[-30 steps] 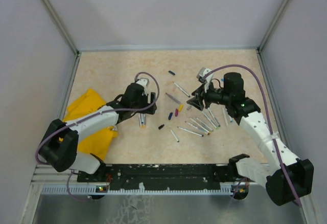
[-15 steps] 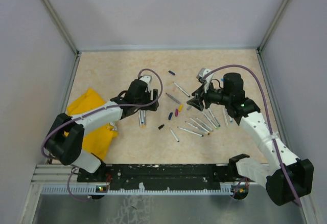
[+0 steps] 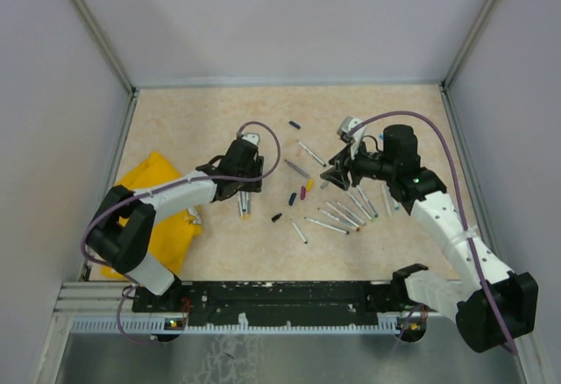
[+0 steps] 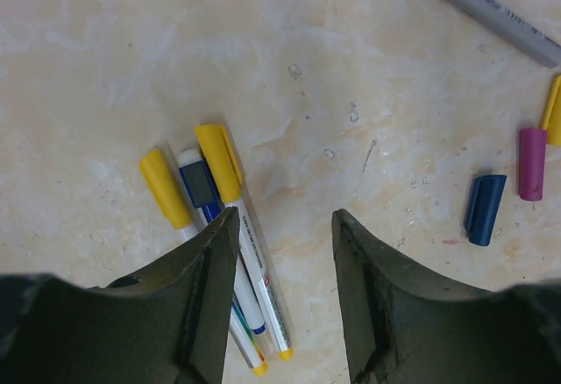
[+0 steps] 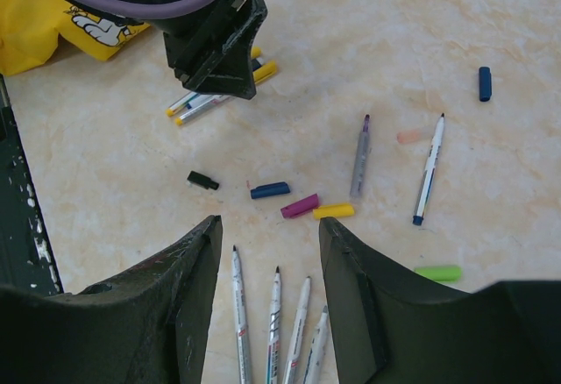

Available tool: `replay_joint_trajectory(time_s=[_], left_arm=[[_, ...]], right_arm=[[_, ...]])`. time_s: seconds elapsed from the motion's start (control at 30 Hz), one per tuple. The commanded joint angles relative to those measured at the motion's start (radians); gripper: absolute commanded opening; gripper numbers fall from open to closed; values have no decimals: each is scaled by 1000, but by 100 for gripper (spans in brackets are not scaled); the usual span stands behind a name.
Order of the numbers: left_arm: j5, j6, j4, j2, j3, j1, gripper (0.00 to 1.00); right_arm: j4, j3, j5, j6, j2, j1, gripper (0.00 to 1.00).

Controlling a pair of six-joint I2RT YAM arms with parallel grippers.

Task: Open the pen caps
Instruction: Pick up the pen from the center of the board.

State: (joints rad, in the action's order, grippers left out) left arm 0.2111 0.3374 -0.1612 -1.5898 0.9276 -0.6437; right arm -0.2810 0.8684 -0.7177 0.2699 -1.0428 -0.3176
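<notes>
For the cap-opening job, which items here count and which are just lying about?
Job: capped pens, uncapped pens, loose caps.
Lying about: yellow cloth.

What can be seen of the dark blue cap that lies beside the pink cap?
The dark blue cap is a short plastic tube with what looks like a clip along one side. It lies flat on the beige table, with no pen in it. The pink cap lies beside it, a gap between them. Nothing holds it; the open left hand hovers nearby.
</notes>
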Motion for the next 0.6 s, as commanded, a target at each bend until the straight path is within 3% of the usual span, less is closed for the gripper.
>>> replay_joint_trajectory(time_s=[0.0, 0.57], left_arm=[[26, 21, -28, 8, -19, 3, 51], [-8, 55, -34, -26, -60, 3, 42]], right_arm=[[23, 4, -14, 14, 5, 2, 49], [24, 6, -12, 16, 5, 2, 49]])
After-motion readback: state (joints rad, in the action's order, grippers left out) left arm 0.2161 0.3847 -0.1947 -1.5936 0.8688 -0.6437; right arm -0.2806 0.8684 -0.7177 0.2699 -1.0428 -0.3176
